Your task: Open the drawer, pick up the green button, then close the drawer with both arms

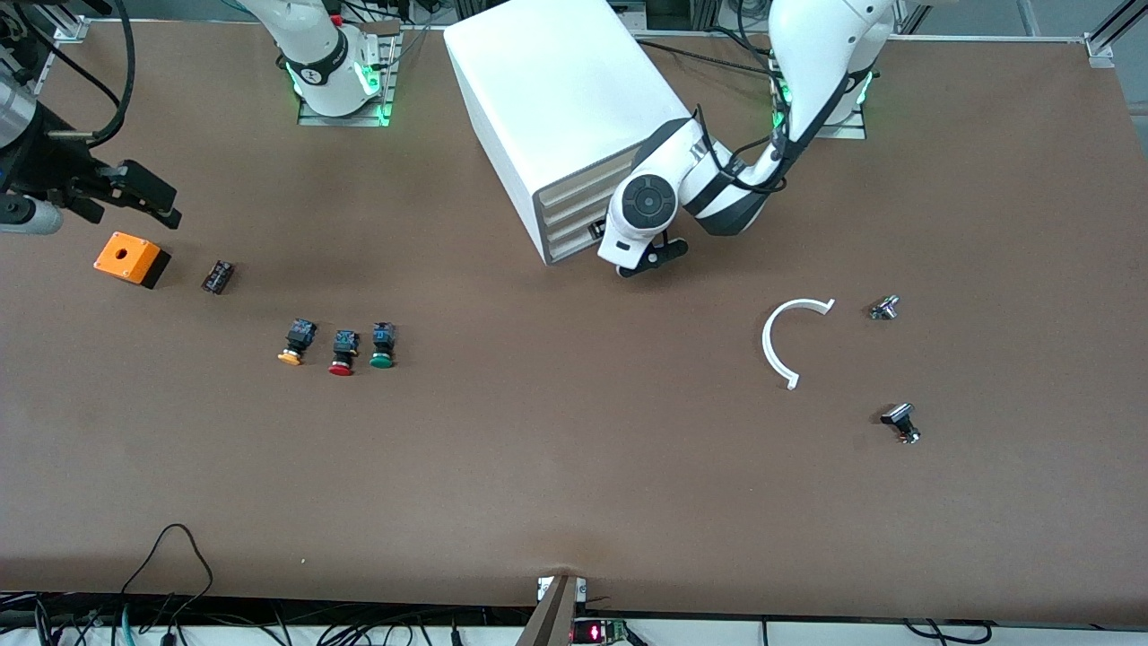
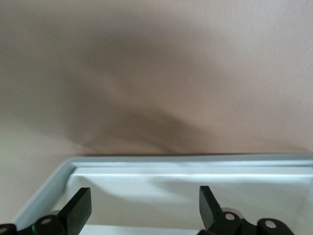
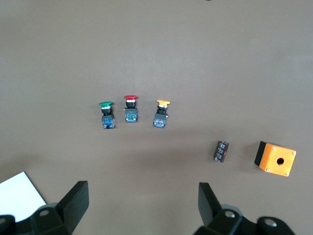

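The white cabinet (image 1: 556, 99) stands near the arms' bases, and its stacked drawers (image 1: 574, 211) look pushed in. My left gripper (image 1: 653, 258) is low at the cabinet's front by the lower drawers. In the left wrist view it (image 2: 145, 208) is open, with a white drawer rim (image 2: 186, 164) between its fingers and nothing gripped. The green-capped button (image 1: 382, 348) (image 3: 106, 113) lies on the table beside a red-capped one (image 1: 342, 354) and a yellow-capped one (image 1: 291, 345). My right gripper (image 1: 157, 202) (image 3: 143, 203) hangs open and empty over the right arm's end of the table.
An orange box with a hole (image 1: 131, 259) (image 3: 275, 158) and a small black part (image 1: 218, 276) (image 3: 221, 151) lie below the right gripper. Toward the left arm's end lie a white curved strip (image 1: 789, 336) and two small metal parts (image 1: 884, 308) (image 1: 901, 423).
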Controlling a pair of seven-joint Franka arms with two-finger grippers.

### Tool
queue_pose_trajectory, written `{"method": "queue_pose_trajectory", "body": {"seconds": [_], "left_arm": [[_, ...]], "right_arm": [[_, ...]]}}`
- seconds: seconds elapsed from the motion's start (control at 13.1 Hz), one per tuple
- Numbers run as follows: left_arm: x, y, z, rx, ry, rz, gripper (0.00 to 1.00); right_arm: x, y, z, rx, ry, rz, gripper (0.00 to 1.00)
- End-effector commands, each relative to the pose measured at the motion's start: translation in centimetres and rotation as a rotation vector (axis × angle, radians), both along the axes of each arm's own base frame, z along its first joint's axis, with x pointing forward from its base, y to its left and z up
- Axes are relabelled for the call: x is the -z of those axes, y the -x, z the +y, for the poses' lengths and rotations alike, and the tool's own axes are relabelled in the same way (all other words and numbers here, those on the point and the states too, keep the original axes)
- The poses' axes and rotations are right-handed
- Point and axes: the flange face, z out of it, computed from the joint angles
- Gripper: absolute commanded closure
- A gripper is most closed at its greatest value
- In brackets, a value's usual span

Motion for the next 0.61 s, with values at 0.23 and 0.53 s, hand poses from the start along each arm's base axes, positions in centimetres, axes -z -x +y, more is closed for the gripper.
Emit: {"method": "queue_pose_trajectory", "body": {"seconds": [0.23, 0.53], "left_arm": [[-12.0, -8.9, 6.9, 0.153, -0.049, -0.066, 0.03], [-21.0, -15.0, 14.1, 0.235, 0.031, -0.092, 0.02]], "right_arm": [[0.4, 3.0, -0.4, 0.016, 0.023, 0.001, 0.01], [0.5, 4.1, -0.3, 0.01, 0.028, -0.019, 0.01]]}}
